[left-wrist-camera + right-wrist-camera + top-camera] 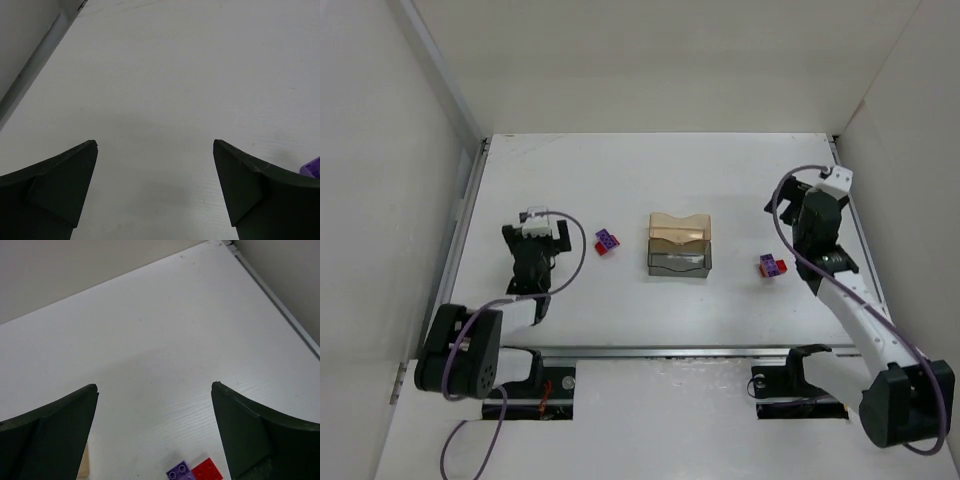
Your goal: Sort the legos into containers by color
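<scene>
Tiny red-purple studded plastic brick pair [607, 241] sits on white surface [620, 180], left of joined translucent amber tray [680, 226] and smoky grey tray [679, 262]. 2nd brick pair [772, 266] lies right of them. Probably light, rigid, slick; pinch the flat sides. Left pincer [155, 147] and right pincer [155, 390] both spread, empty.

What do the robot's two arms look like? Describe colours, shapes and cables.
The left arm is mostly black with a small white piece at the wrist. The right arm has a long white link between black joints and a white cap on top. A purple cable loops along each. The jaws are matt black, wedge-shaped, tapering to points.
</scene>
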